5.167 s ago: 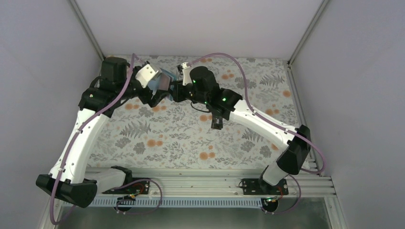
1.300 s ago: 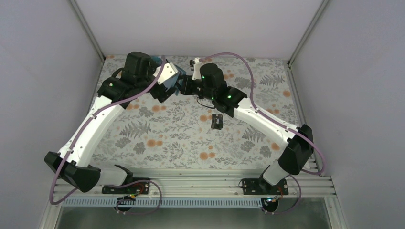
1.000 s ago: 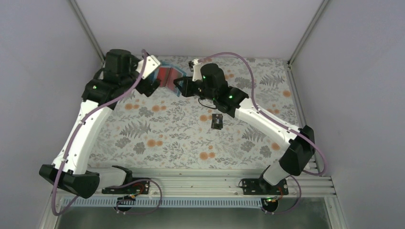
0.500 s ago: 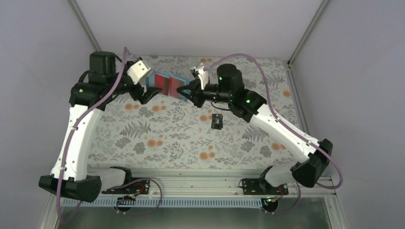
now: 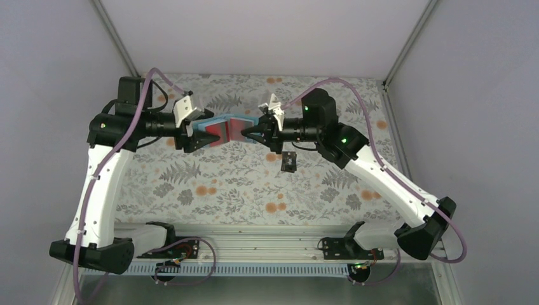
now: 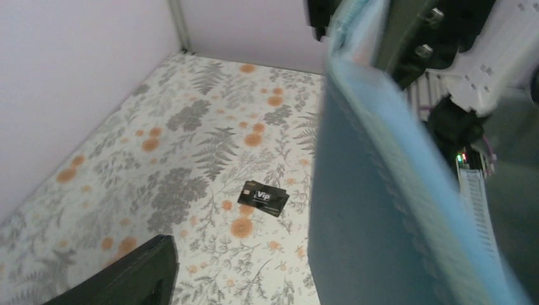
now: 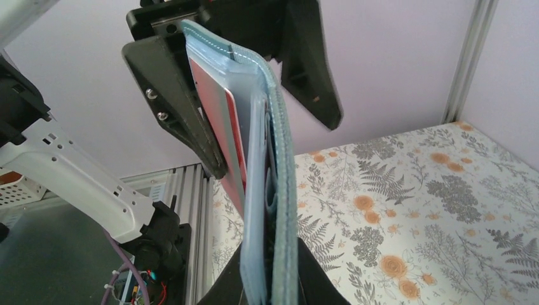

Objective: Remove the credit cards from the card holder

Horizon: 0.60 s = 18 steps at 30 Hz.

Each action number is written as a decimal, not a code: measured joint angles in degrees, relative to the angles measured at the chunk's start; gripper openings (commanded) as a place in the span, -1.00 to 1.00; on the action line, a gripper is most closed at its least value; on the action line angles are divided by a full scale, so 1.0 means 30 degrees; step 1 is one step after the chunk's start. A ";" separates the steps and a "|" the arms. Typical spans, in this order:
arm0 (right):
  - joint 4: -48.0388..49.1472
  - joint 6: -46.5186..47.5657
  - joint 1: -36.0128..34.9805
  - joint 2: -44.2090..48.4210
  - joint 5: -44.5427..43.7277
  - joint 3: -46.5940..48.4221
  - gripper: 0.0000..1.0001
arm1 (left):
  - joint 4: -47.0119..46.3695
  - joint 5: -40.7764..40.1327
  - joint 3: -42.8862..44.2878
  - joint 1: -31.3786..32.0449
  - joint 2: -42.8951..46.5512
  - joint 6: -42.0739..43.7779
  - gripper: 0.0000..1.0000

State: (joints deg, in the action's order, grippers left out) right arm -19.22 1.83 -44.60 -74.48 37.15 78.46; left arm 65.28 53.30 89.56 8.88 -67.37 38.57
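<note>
The teal card holder (image 5: pixel 208 126) hangs above the far middle of the cloth, held on edge between both arms. My right gripper (image 5: pixel 246 133) is shut on its right end; in the right wrist view the card holder (image 7: pixel 279 159) rises from between that gripper's (image 7: pixel 279 257) fingers. A red credit card (image 5: pixel 222 131) sticks out of its lighter blue inner face (image 7: pixel 219 121). My left gripper (image 5: pixel 197 131) stands open, its jaws straddling the holder's left end; one dark finger (image 6: pixel 127 273) sits well apart from the holder's teal back (image 6: pixel 381 222). A black credit card (image 5: pixel 289 161) lies flat on the cloth (image 6: pixel 263 198).
A floral cloth (image 5: pixel 210 184) with orange flower prints covers the table. Grey walls close in on three sides, with metal posts (image 5: pixel 407 44) at the far corners. An aluminium rail (image 5: pixel 254 244) carrying both arm bases runs along the near edge.
The right arm brought the card holder away from the far wall toward the table's middle, wrists turning level to face each other. The left jaws have narrowed slightly around the holder's end.
</note>
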 measured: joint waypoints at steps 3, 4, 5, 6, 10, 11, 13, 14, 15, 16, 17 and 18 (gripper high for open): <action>0.0015 0.0131 0.0248 0.0044 0.0495 -0.0007 -0.92 | 0.0444 0.1224 -0.0255 -0.0029 0.0000 0.0634 -0.18; 0.0007 0.0146 0.0335 0.0051 0.0641 -0.0007 -0.92 | 0.0605 0.1625 -0.0321 -0.0036 0.0015 0.0903 -0.37; 0.0007 0.0160 0.0415 0.0051 0.0772 -0.0007 -0.92 | 0.0780 0.1982 -0.0364 -0.0036 0.0022 0.1129 -0.61; 0.0007 0.0204 0.0510 0.0051 0.0925 -0.0007 -0.92 | 0.0940 0.2273 -0.0437 -0.0036 0.0058 0.1304 -0.76; -0.0007 0.0350 0.0816 0.0066 0.1625 -0.0022 -0.92 | 0.1326 0.3002 -0.0590 -0.0036 0.0219 0.1807 -0.95; 0.0000 0.0393 0.0882 0.0066 0.1814 -0.0036 -0.82 | 0.1348 0.3060 -0.0605 -0.0036 0.0233 0.1778 -0.95; -0.0029 0.0423 0.0998 0.0080 0.2120 -0.0044 -0.46 | 0.1297 0.3213 -0.0765 -0.0029 0.0306 0.1661 -0.95; -0.0080 0.0386 0.1078 0.0080 0.2200 -0.0051 -0.33 | 0.1231 0.3264 -0.0874 -0.0029 0.0342 0.1472 -0.95; -0.0109 0.0415 0.1180 0.0080 0.2178 -0.0051 -0.15 | 0.1144 0.3257 -0.1020 -0.0036 0.0372 0.1180 -0.95; -0.0131 0.0386 0.1370 0.0109 0.2047 -0.0051 0.05 | 0.0969 0.3206 -0.1195 -0.0036 0.0408 0.0852 -0.95; -0.0175 0.0299 0.1610 0.0175 0.1814 -0.0051 0.17 | 0.0699 0.3067 -0.1435 -0.0044 0.0452 0.0423 -0.95; -0.0255 0.0095 0.1858 0.0255 0.1501 -0.0051 0.26 | 0.0415 0.2922 -0.1647 -0.0051 0.0474 0.0044 -0.95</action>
State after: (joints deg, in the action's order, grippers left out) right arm -19.99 2.11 -39.03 -73.71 41.65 78.30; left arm 66.52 62.06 84.62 8.73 -65.95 38.70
